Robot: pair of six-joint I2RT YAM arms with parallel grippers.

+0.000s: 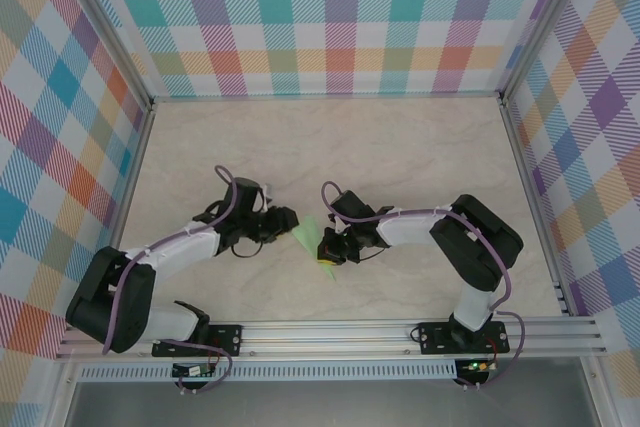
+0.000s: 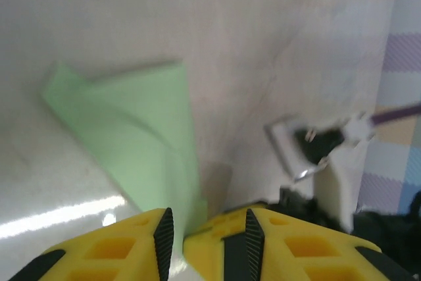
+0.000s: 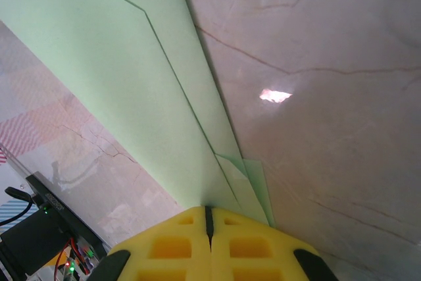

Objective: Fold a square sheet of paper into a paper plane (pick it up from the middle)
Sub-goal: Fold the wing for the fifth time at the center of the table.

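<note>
Paper plane point(image 1: 307, 235): pale green, plain, part-folded into a narrow wedge. It sits over the desk point(image 1: 400, 137), centre and toward the near edge. Right wrist view: stacked layers point(image 3: 118, 64) with straight creases converge on a tip, which is pinched in the closed right hand point(image 3: 208, 210). Left wrist view: broad end point(image 2: 135, 143) points away, with one corner curled up. Contact with the desk cannot be told.

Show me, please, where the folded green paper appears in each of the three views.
Top external: the green paper sits low of centre, between the left gripper and the right gripper.
Left wrist: left of centre, running down to the yellow fingers.
Right wrist: upper left, narrowing into the shut right gripper.
Shared landmark: the beige marbled table beneath it.
</note>
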